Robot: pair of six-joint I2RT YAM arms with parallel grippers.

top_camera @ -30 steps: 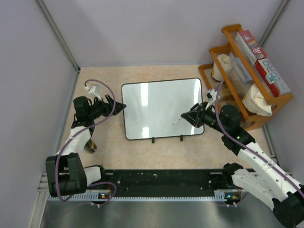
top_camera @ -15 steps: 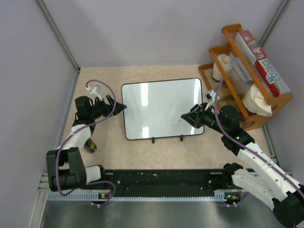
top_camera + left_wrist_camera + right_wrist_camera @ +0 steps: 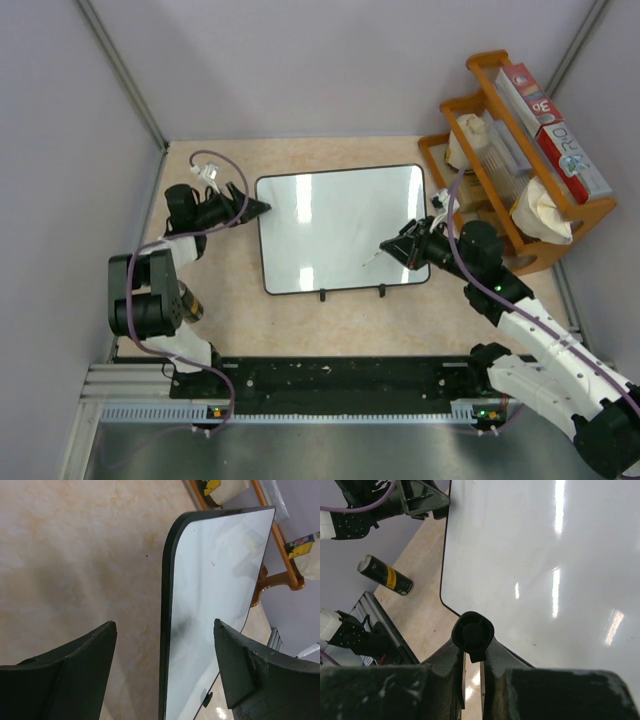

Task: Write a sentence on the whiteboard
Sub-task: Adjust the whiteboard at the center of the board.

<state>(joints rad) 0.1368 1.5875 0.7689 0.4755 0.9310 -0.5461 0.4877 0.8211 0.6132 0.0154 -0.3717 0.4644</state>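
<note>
The whiteboard (image 3: 340, 225) is propped up at a slant in the middle of the table, blank and glossy, with its black feet on the near edge. My left gripper (image 3: 262, 208) is open at the board's left edge near the far corner. In the left wrist view the left gripper (image 3: 165, 624) has one jaw on each side of the whiteboard's (image 3: 215, 580) black rim, touching nothing. My right gripper (image 3: 392, 247) hovers over the board's near right part, shut on a marker (image 3: 372, 256) pointing left and down. The marker's black end (image 3: 473, 632) pokes out between the right gripper's (image 3: 474, 652) fingers above the whiteboard (image 3: 545, 555).
An orange wooden rack (image 3: 520, 150) with boxes and bags stands at the back right, close behind the right arm. A black and yellow can (image 3: 385, 574) stands on the table to the left of the board, by the left arm. A black rail (image 3: 330, 380) runs along the near edge.
The left arm has swung away from me, carrying its gripper along the board's left edge toward the far corner, jaws slightly narrower. The right arm and marker have not moved.
</note>
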